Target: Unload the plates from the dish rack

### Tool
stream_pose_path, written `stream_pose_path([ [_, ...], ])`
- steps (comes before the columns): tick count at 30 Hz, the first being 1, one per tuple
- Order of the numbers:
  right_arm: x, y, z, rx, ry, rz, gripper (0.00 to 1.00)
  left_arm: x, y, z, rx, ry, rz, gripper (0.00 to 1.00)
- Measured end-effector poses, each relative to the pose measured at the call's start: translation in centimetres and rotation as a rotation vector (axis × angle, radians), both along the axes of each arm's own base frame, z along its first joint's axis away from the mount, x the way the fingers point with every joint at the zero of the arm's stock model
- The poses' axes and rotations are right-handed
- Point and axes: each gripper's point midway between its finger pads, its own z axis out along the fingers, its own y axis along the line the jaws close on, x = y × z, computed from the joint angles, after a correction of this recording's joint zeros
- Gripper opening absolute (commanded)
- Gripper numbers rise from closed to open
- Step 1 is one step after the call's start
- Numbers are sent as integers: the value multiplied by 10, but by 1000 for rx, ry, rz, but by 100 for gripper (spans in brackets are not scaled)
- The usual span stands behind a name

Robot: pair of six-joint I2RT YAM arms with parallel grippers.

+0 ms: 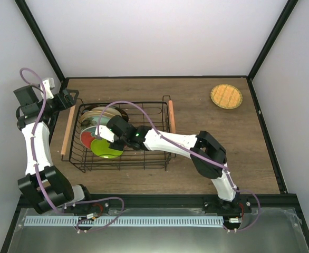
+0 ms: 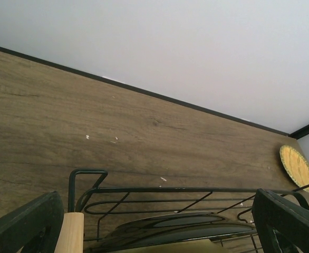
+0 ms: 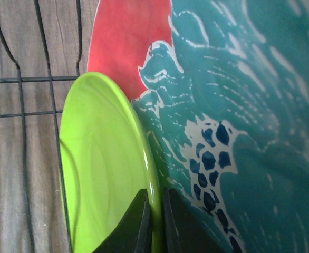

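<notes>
The black wire dish rack (image 1: 154,158) stands left of centre with several plates upright at its left end. My right gripper (image 1: 108,138) is shut on the rim of the small lime-green plate (image 1: 106,149), which still stands in the rack; in the right wrist view the two fingertips (image 3: 138,221) pinch this plate (image 3: 96,168) right against the red plate with a teal flower (image 3: 233,105). My left gripper (image 1: 70,99) is open beside the rack's left wooden handle (image 1: 67,132), its jaws wide apart in the left wrist view. The small orange gridded plate (image 1: 226,96) lies on the table at the far right.
The rack's right wooden handle (image 1: 171,116) is beside my right arm. The enclosure's black frame and white walls border the wooden table (image 1: 218,158). The left wrist view shows the rack's back wires (image 2: 160,190) and the orange plate (image 2: 298,167) far off.
</notes>
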Motion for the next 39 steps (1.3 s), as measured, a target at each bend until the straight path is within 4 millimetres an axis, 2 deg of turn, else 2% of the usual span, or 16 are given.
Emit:
stream_pose_path([
  [7, 4, -2, 2, -11, -33, -10, 1, 0, 0, 1, 1, -2, 0, 100],
  [11, 4, -3, 10, -11, -58, -8, 1, 0, 0, 1, 0, -3, 1, 100],
  [21, -1, -12, 73, 78, -126, 0, 1, 1, 1, 2, -1, -8, 3, 100],
  [33, -10, -33, 130, 148, -162, -13, 1, 2, -2, 2, -2, -9, -3, 100],
  [39, -13, -43, 150, 174, -152, -30, 1, 2, -3, 2, -2, -9, -4, 100],
])
